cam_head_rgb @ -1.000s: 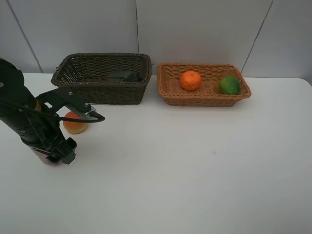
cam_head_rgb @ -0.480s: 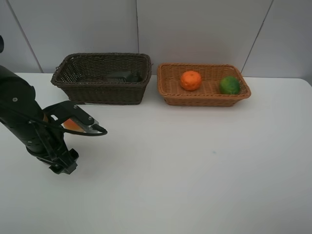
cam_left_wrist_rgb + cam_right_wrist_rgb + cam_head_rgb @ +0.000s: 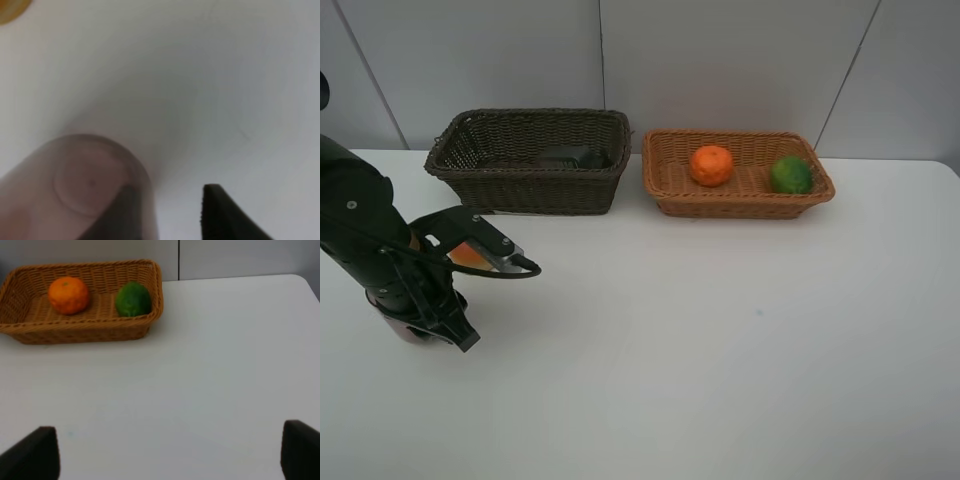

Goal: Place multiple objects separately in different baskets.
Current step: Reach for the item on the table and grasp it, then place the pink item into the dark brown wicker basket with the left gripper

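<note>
Purplish see-through plastic fills the lower corner of the left wrist view: the cup (image 3: 75, 195) stands right at the left gripper (image 3: 167, 212), whose jaws are apart. One dark finger shows through the cup wall and the other stands clear of it with bare table between. Whether that first finger is inside the cup or behind it, I cannot tell. In the high view the cup (image 3: 405, 330) is a pale smear under the arm, near the left side of the table (image 3: 720, 330).

The likely trouble is the cup itself. It looks light and thin, so an off-centre squeeze could push it sideways, tip it or buckle its wall. The red-orange fruit (image 3: 468, 256) lies just beside the arm, and a careless swing could nudge it into a roll.

The dark basket (image 3: 530, 185), with a black bottle (image 3: 570, 156) in it, sits farther back and has a tall rim to clear. The tan basket (image 3: 740, 205) holds the orange (image 3: 711, 165) and the lime (image 3: 790, 175). The middle and right of the table give wide room. The right gripper (image 3: 172, 452) hangs wide and holds nothing.
</note>
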Controlling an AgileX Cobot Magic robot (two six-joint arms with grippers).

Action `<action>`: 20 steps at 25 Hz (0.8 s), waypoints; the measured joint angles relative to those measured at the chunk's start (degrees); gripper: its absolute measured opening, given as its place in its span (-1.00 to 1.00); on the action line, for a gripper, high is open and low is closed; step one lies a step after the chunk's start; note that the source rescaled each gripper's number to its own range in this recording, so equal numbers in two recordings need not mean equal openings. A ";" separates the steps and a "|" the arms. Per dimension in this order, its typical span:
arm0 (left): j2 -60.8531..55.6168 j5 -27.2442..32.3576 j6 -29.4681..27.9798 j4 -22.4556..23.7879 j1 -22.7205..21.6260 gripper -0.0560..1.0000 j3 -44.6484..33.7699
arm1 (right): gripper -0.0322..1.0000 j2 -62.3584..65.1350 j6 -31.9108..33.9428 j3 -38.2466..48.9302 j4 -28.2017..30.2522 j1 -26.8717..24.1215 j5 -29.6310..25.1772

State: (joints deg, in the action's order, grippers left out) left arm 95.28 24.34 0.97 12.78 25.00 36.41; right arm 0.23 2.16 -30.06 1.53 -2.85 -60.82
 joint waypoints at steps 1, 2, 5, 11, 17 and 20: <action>0.00 -0.05 0.00 0.13 0.00 -0.54 0.00 | 0.84 0.00 0.00 0.00 0.00 0.00 0.00; 0.00 -0.04 0.00 0.13 0.00 -0.74 0.00 | 0.84 0.00 0.00 0.00 0.00 0.00 0.00; -0.07 -0.24 0.00 0.58 0.00 -0.89 0.00 | 0.84 0.00 0.00 0.00 0.00 0.00 0.00; -0.07 -0.24 0.00 0.58 0.00 -0.88 0.00 | 0.84 0.00 0.00 0.00 0.00 0.00 0.00; -0.01 -0.29 0.00 0.58 0.00 -0.88 0.00 | 0.84 0.00 0.00 0.00 0.00 0.00 0.00; -0.01 -0.29 0.00 0.58 0.00 -0.88 0.00 | 0.84 0.00 0.00 0.00 0.00 0.00 0.00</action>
State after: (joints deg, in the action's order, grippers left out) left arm 95.26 24.06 0.97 13.37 25.00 36.41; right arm 0.23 2.16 -30.06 1.53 -2.85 -60.82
